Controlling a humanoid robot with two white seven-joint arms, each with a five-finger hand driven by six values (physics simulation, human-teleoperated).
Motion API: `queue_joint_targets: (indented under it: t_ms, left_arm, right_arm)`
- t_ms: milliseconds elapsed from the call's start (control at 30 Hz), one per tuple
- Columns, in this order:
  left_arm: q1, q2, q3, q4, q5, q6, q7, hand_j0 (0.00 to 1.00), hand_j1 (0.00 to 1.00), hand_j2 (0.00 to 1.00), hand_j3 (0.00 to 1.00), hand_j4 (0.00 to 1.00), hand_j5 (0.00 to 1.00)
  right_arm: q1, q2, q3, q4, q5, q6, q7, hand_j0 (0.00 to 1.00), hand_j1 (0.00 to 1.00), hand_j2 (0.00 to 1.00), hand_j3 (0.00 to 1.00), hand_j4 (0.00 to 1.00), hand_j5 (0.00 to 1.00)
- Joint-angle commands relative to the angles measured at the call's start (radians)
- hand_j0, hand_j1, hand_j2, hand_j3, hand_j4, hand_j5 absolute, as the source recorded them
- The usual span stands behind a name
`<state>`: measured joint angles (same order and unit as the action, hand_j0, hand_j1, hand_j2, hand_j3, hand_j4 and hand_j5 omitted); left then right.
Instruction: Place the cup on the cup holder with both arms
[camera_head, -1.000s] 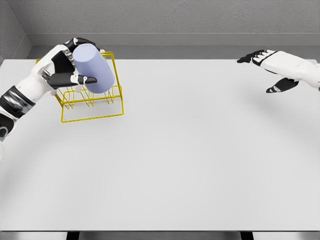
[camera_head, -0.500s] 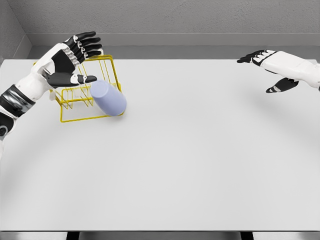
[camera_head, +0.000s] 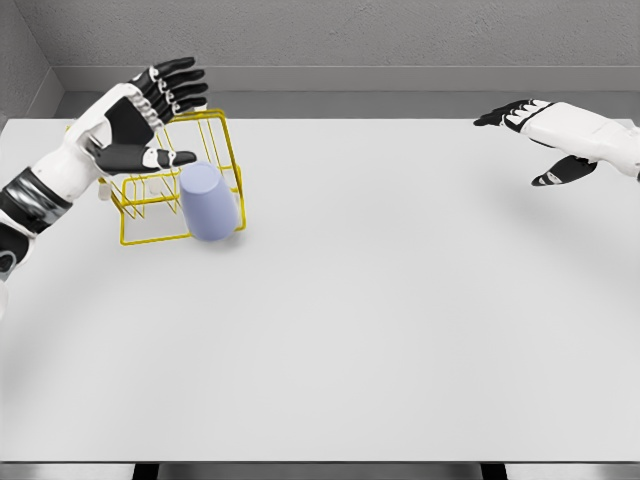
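Observation:
A pale lavender cup (camera_head: 207, 203) stands on the front right part of the yellow wire cup holder (camera_head: 150, 205), roughly upright with a slight tilt. My left hand (camera_head: 150, 110) hovers above and to the left of the cup with its fingers spread, holding nothing. The thumb reaches toward the cup's top without touching it. At the table's far right edge, my right hand (camera_head: 545, 135) floats open and away from everything.
The white table (camera_head: 380, 320) fills the view, with a grey wall behind it. The holder's tall back frame (camera_head: 215, 140) rises just under my left hand.
My left hand let go of the cup and lifted slightly. The cup dropped onto the holder's front right part and settled nearly upright. The right arm stayed still.

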<state>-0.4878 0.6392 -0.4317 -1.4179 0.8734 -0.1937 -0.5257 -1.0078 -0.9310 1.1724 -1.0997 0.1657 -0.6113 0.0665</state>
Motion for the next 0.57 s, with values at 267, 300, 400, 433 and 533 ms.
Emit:
queue_joint_targets:
  t_ms: [267,300,400,433,533]
  left_arm:
    - [0.109,0.195,0.001,-0.253,-0.002,-0.013,-0.085,1.00,1.00,1.00,1.00,1.00,1.00]
    - [0.114,0.221,-0.001,-0.263,-0.002,-0.018,-0.085,1.00,1.00,1.00,1.00,1.00,1.00]
    - [0.141,0.237,0.001,-0.268,-0.002,-0.050,-0.085,1.00,1.00,1.00,1.00,1.00,1.00]
    - [0.150,0.243,-0.001,-0.266,-0.002,-0.056,-0.085,1.00,1.00,1.00,1.00,1.00,1.00]
    - [0.161,0.263,0.001,-0.268,-0.002,-0.058,-0.085,1.00,1.00,1.00,1.00,1.00,1.00]
  right_arm:
    - [0.000,0.003,-0.002,0.000,-0.006,0.000,-0.001,1.00,1.00,1.00,1.00,1.00,1.00]
    - [0.000,0.003,-0.002,0.000,-0.006,0.000,-0.001,1.00,1.00,1.00,1.00,1.00,1.00]
    - [0.000,0.006,-0.002,0.000,-0.006,0.000,-0.001,1.00,1.00,1.00,1.00,1.00,1.00]
    - [0.000,0.006,-0.002,0.000,-0.006,0.000,-0.001,1.00,1.00,1.00,1.00,1.00,1.00]
    - [0.002,0.006,-0.002,0.000,-0.006,0.000,-0.001,1.00,1.00,1.00,1.00,1.00,1.00]
